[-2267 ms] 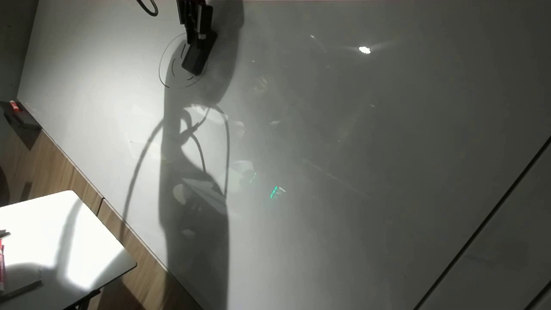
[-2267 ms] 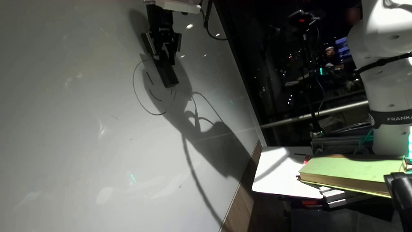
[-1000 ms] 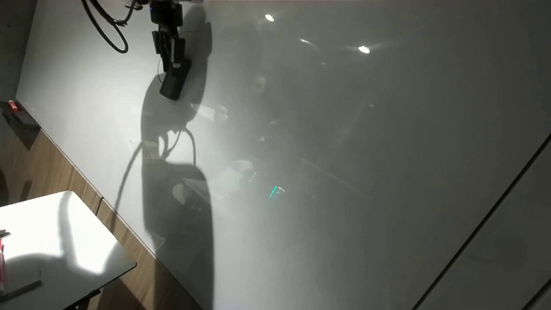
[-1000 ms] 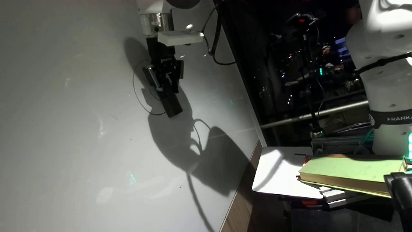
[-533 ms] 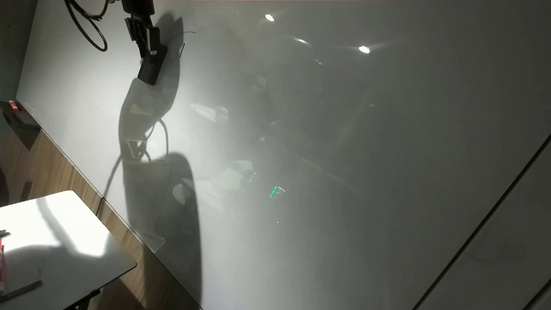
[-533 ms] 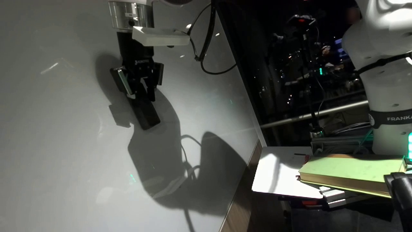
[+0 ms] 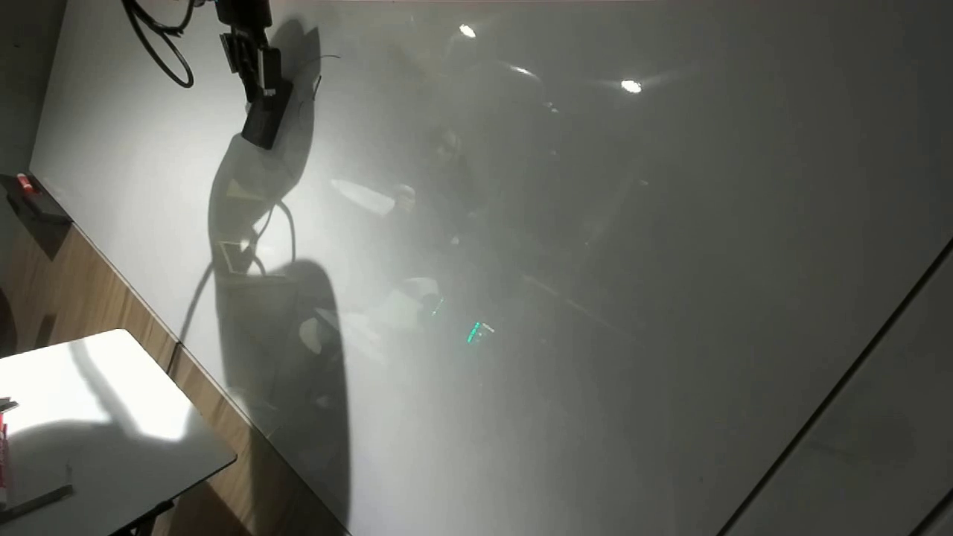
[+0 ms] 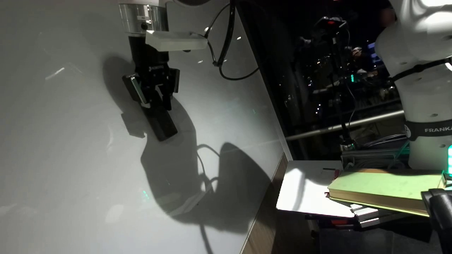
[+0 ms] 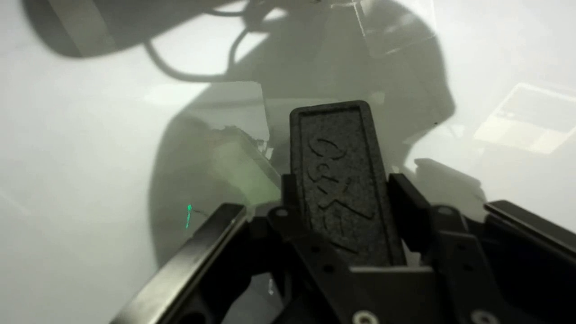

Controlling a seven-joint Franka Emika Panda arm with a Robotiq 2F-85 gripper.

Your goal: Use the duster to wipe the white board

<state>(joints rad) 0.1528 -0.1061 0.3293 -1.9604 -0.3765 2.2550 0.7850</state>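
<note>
Lengthwise down-right from the tool in an exterior view, the duster.

White robot arm upright, silver wrist pointing downward, black fingers below in a grip, slightly apart

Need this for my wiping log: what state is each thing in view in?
White board: a few dark strokes on it
Duster: gripped, lettered face showing; contact with the board unclear
End effector: shut on the duster
Green book: closed
Small white tabletop: partly lit, partly shaded
</note>
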